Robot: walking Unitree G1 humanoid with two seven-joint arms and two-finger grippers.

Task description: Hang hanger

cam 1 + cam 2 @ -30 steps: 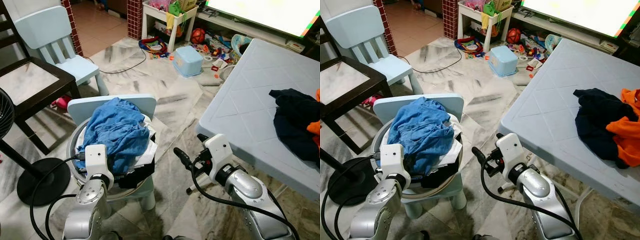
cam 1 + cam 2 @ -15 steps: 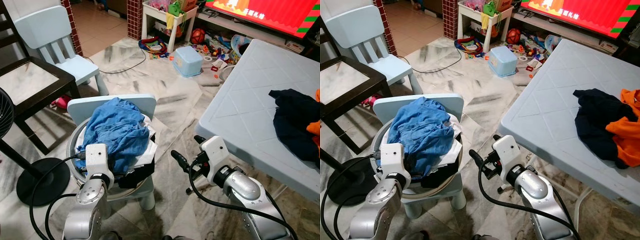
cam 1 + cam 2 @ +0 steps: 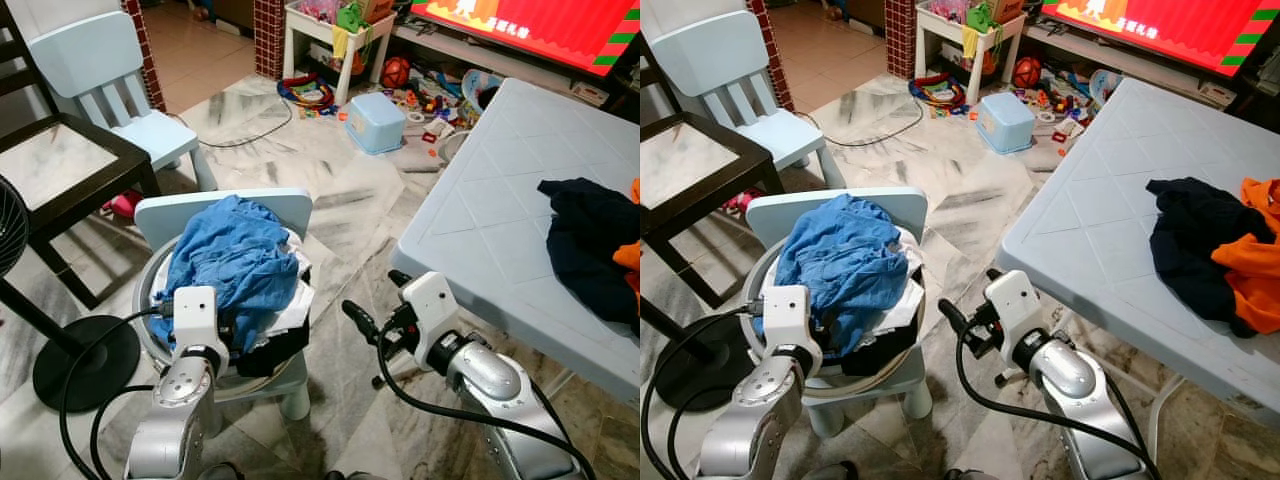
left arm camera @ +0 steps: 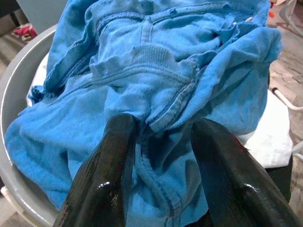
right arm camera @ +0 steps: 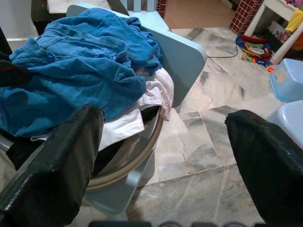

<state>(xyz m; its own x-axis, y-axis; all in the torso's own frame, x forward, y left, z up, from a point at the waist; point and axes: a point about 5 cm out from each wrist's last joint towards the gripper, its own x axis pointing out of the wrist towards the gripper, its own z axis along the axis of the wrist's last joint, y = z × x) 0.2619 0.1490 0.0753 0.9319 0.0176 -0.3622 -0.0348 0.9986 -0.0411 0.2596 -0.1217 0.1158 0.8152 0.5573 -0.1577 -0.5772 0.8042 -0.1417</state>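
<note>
No hanger anywhere that I can make out, so the real step right now looks like fishing clothes out of the laundry pile.

The left claw [image 4: 161, 189] is right down on the blue garment [image 3: 235, 265], its 2 fingers apart with a fold of the cloth bunched between them, not pinched yet. That garment sits on top of a white piece [image 5: 125, 125] and something dark, all heaped in a grey basin [image 4: 14, 94] on the small blue chair [image 3: 225, 208].

The right claw [image 3: 965, 322] hangs in the gap between the chair and the pale blue worktop [image 3: 1100, 230], fingers spread wide, holding nothing.

If it were me: push the left claw a bit deeper so it bites that thick seam ridge rather than loose cloth, close firmly, then lift straight up. My guess is the white piece underneath could drag along, so go slow. The right claw could help peel it off. More clothes, dark and orange [image 3: 1250, 255], sit on the worktop.
</note>
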